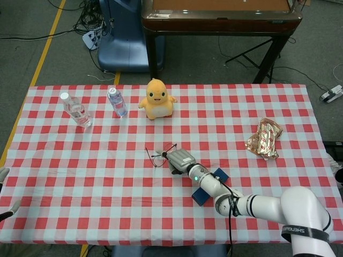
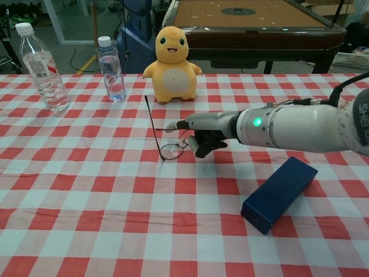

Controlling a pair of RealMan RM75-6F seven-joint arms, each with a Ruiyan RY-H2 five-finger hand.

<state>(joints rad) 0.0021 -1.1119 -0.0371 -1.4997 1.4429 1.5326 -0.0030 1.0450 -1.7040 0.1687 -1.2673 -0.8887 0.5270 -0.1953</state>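
Observation:
My right hand (image 1: 180,160) (image 2: 203,134) reaches to the middle of the checked table and pinches thin black-framed eyeglasses (image 1: 159,155) (image 2: 172,149) at one temple. The other temple of the glasses sticks up and one lens sits low by the cloth. A dark blue glasses case (image 1: 208,188) (image 2: 279,193) lies shut under my right forearm, near the front. Only fingertips of my left hand (image 1: 4,193) show at the left edge of the head view, spread apart with nothing in them.
A yellow plush toy (image 1: 156,99) (image 2: 173,62) sits at the back centre. Two water bottles (image 1: 75,110) (image 1: 117,101) stand back left. A crumpled gold wrapper (image 1: 263,139) lies on the right. The red-checked tablecloth (image 1: 80,176) covers the table; a mahjong table (image 1: 220,13) stands behind.

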